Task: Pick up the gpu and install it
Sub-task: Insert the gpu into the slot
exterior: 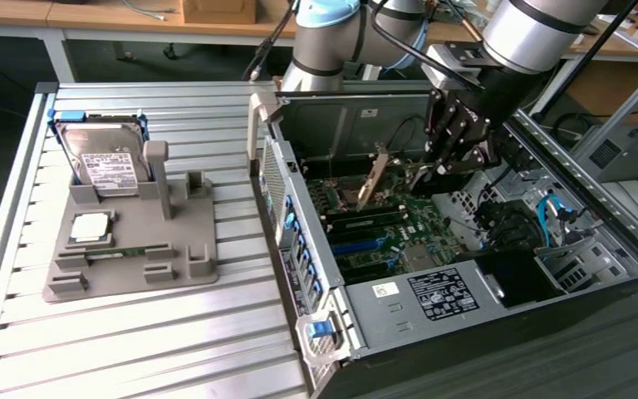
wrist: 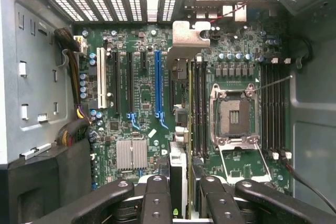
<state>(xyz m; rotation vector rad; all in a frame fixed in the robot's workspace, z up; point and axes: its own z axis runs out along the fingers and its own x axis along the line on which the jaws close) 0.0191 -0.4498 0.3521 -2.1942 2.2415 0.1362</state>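
- Your gripper [exterior: 435, 170] is down inside the open computer case [exterior: 485, 320], which lies on its side on the slatted counter [exterior: 130, 349].
- The gripper is partly closed on the gpu [exterior: 372, 179], with the card clamped between its inner fingers [wrist: 156, 198].
- In the exterior view you see the gpu as a thin board held on edge and slightly tilted. It stands over the green motherboard [exterior: 391, 241], near the case's rear wall.
- In the wrist view you look along the gpu [wrist: 177, 169] edge-on. Its silver end bracket [wrist: 190, 38] is at the far end, close to the perforated rear panel.
- From that camera the card lines up between the long blue expansion slot [wrist: 157, 85] and the empty CPU socket [wrist: 233, 114]. It sits just beside the memory slots [wrist: 198, 108].
- You cannot tell from either view whether the card's lower edge touches the board or a slot.
- Well apart from the case, toward the exterior view's left, a grey fixture [exterior: 175, 266] rests on the counter.
- A hard drive [exterior: 106, 166] with a white label stands tilted in the fixture's far end.
- A square silver CPU chip [exterior: 89, 226] lies flat on the fixture, just in front of the drive.
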